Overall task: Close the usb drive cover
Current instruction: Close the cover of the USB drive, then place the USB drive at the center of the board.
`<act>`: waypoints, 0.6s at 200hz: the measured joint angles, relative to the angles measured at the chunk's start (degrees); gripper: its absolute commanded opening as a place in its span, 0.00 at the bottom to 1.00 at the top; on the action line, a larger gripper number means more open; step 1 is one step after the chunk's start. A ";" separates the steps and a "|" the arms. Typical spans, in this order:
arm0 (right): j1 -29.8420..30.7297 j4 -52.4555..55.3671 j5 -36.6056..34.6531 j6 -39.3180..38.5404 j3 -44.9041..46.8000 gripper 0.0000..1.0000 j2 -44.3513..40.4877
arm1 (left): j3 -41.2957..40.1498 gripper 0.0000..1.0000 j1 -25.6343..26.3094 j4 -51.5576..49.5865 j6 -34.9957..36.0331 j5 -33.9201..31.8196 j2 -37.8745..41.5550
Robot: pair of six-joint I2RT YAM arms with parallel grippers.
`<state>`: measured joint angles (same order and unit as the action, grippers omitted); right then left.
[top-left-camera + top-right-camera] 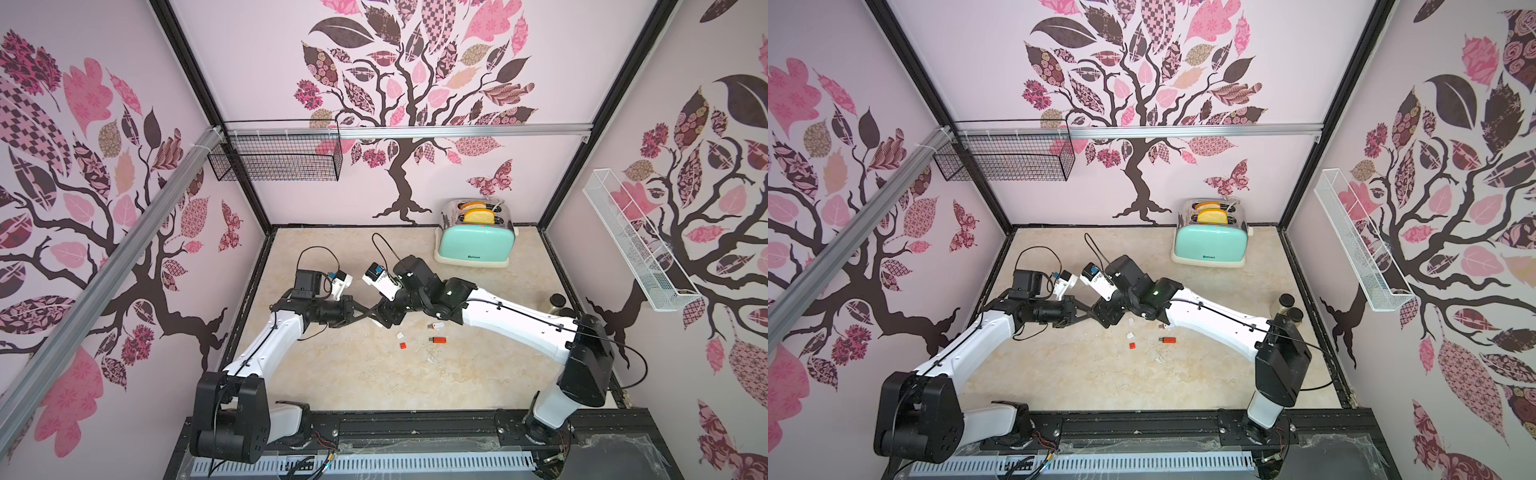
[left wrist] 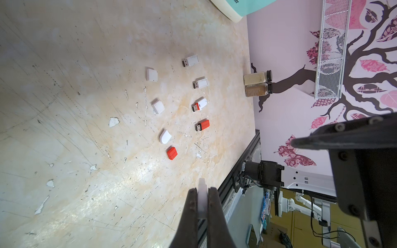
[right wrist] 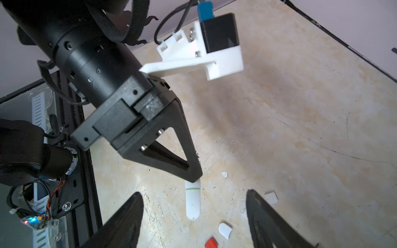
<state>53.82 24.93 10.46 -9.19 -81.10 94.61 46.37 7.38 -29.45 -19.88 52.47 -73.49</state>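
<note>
USB drive (image 3: 193,201) juts from the clamped left gripper (image 2: 202,190); right gripper (image 3: 193,192) gapes empty around it; the shallow pinch may let it slip.

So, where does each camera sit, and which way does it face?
Top views: high over the front edge, facing down and back; both arms, table, toaster.
Left wrist: on the left arm, facing along the shut left gripper holding a white usb drive, over loose caps.
Right wrist: on the right arm, facing past the open right gripper at the left gripper.
Shared: both wrist views show that drive and a red cap.
</note>
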 measured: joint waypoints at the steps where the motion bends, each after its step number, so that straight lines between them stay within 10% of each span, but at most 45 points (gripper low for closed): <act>1: -0.09 -0.17 0.02 0.04 0.22 0.80 -0.07 | 0.00 0.00 0.00 0.00 -0.02 0.02 0.00; 120: -0.83 0.70 2.75 1.31 2.51 0.57 5.84 | 0.00 0.00 -1.33 0.66 -2.60 3.43 0.02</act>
<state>52.99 25.63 13.21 -7.88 -78.59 100.44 46.37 6.04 -28.80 -22.48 55.90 -73.47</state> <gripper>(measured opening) 0.588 0.065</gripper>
